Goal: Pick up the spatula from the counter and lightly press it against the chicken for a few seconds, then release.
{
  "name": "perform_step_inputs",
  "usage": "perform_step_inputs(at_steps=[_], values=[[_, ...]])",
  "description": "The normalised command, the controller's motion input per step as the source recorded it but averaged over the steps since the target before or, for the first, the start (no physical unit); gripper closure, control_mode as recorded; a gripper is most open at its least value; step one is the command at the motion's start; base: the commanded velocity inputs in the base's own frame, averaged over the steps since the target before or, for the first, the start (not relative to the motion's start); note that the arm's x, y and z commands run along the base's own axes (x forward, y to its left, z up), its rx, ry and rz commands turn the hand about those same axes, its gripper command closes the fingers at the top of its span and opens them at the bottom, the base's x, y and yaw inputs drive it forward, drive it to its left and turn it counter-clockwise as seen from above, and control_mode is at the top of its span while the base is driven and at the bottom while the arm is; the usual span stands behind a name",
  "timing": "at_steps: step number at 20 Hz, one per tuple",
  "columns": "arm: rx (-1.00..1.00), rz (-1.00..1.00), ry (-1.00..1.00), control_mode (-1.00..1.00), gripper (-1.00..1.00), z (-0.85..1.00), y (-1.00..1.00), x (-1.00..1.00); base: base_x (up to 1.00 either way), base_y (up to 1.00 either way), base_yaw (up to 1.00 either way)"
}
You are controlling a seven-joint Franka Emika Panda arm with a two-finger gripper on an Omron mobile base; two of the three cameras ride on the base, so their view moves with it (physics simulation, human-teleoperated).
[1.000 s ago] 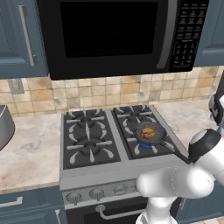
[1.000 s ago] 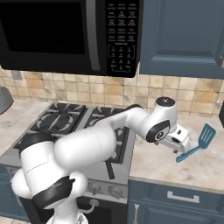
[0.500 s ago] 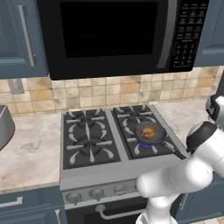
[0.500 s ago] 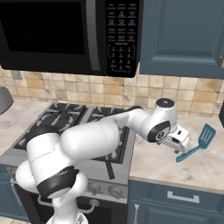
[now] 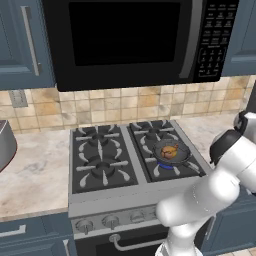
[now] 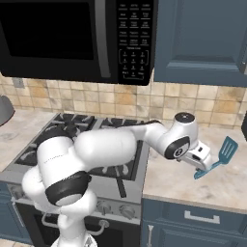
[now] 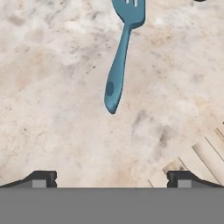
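Judged the spatula (image 7: 119, 65) light, stiff, a little slick; best pinched across the slim handle's middle, clear of the slotted blade; teal all over, dark oval near the handle's end; lay flat on the counter (image 6: 226, 188) right of the stove (image 5: 100, 165), handle toward the front edge; found the gripper (image 7: 112, 178) above it, jaws spread wide, empty.
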Motion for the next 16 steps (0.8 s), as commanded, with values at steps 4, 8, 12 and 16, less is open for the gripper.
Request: perform_step_inputs(at_steps=[4, 8, 12, 16], values=[[0.0, -0.01, 0.0, -1.0, -1.0, -0.03, -0.25, 0.0, 0.0, 0.0, 0.0], [0.0, 0.0, 0.0, -1.0, -1.0, -0.06, -0.15, 0.07, 0.0, 0.0, 0.0], [0.0, 0.0, 0.0, -1.0, -1.0, -0.1, -0.08, 0.16, 0.0, 0.0, 0.0], [0.0, 0.0, -0.01, -1.0, -1.0, -0.1, -0.08, 0.08, 0.0, 0.0, 0.0]])
